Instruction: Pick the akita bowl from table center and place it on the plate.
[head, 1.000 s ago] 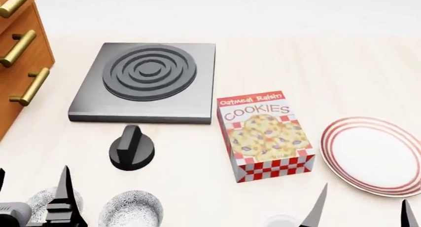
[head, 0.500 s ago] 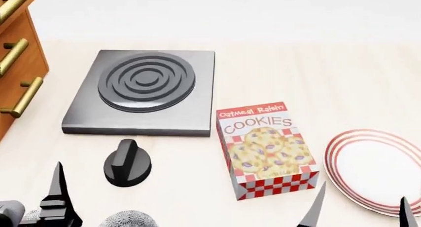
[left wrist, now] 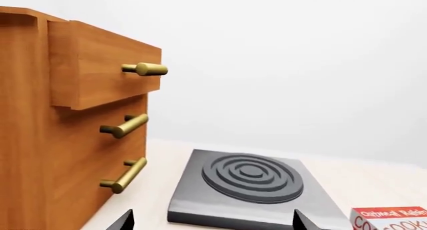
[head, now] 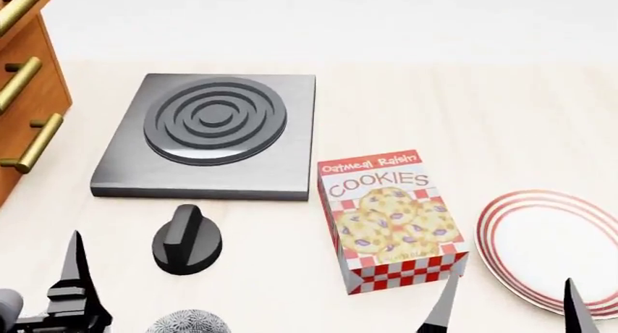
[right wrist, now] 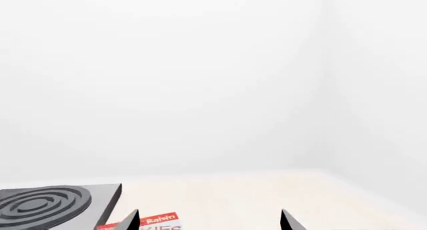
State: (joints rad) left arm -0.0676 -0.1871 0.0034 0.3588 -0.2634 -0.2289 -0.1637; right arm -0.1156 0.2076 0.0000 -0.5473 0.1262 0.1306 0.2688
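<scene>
Only the speckled top of the akita bowl (head: 189,323) shows, at the bottom edge of the head view, just right of my left gripper's finger (head: 74,279). The plate (head: 555,250), white with red rings, lies at the right edge beyond my right gripper (head: 510,305). Both grippers hover near the front of the table. In the left wrist view my left gripper (left wrist: 212,222) is open, its tips wide apart and nothing between them. The right gripper (right wrist: 210,221) is also open and empty in its wrist view.
A cookie box (head: 391,221) lies between the bowl and the plate. A black knob (head: 187,240) stands behind the bowl, a grey burner slab (head: 217,130) farther back. A wooden drawer cabinet (head: 29,79) with brass handles stands at the left edge.
The head view tilted away, so the bowls slid to the bottom edge and one went out of sight. Both grippers' fingertips have shifted slightly left.
</scene>
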